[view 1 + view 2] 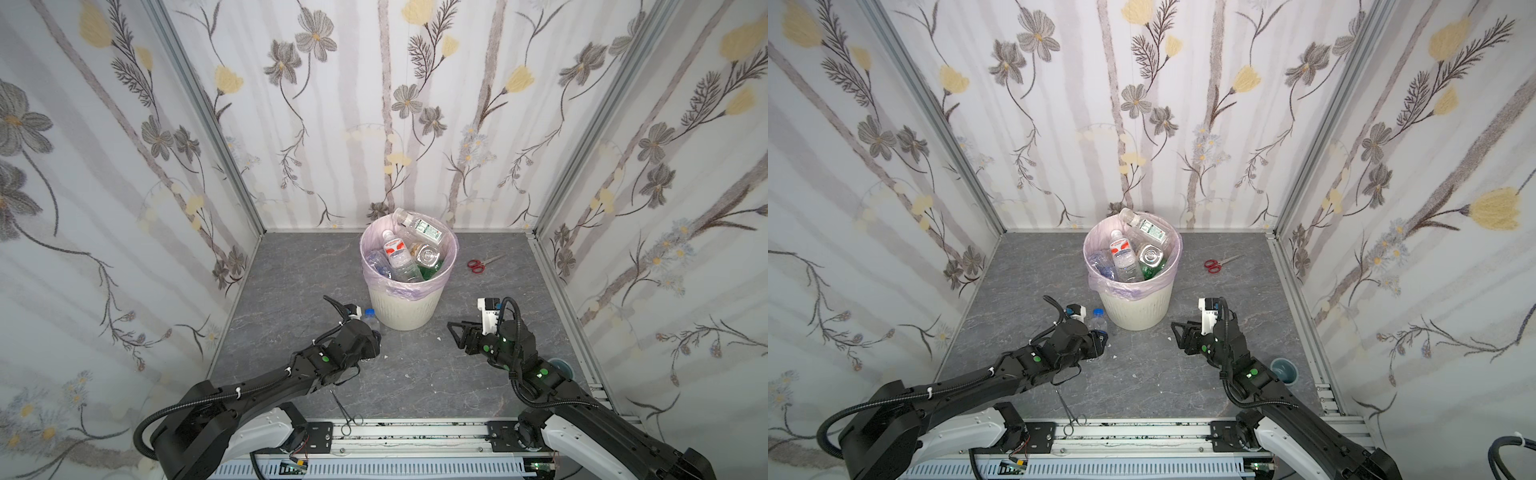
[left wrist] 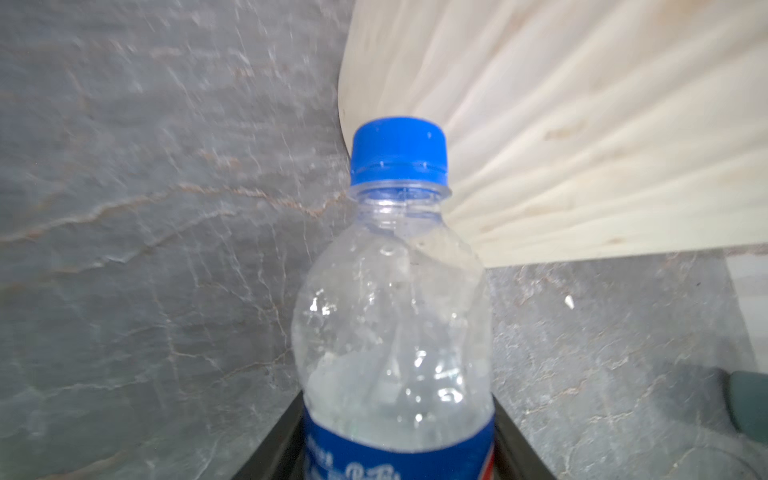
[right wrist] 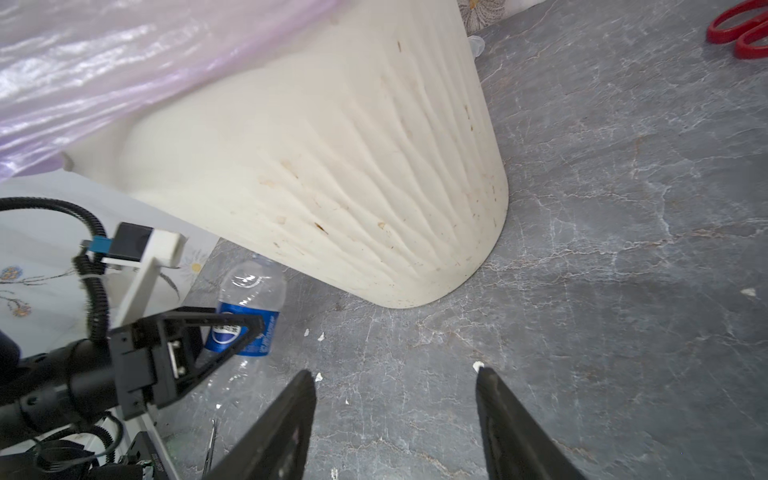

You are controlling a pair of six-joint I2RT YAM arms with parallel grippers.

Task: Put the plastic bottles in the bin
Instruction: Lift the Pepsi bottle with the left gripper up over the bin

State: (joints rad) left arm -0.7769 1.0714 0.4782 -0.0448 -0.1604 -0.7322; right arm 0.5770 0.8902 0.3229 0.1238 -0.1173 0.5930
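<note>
A clear plastic bottle (image 1: pixel 371 319) (image 1: pixel 1099 318) with a blue cap and blue label stands close beside the left foot of the bin (image 1: pixel 405 309) (image 1: pixel 1133 309). My left gripper (image 1: pixel 376 336) (image 2: pixel 397 419) is shut on the bottle (image 2: pixel 395 311) at its label, a black finger pressed on each side; the right wrist view shows the same grip (image 3: pixel 249 328). The cream ribbed bin, lined with a pink bag, holds several bottles (image 1: pixel 401 259) up to its rim. My right gripper (image 1: pixel 455 332) (image 3: pixel 395 374) hangs open and empty over the floor, right of the bin (image 3: pixel 332 187).
Red-handled scissors (image 1: pixel 478 264) (image 3: pixel 744 29) lie on the grey floor right of the bin. Thin metal forceps (image 1: pixel 345 411) lie near the front rail. A blue-grey cup (image 1: pixel 1284 370) sits behind my right arm. Small white scraps dot the floor.
</note>
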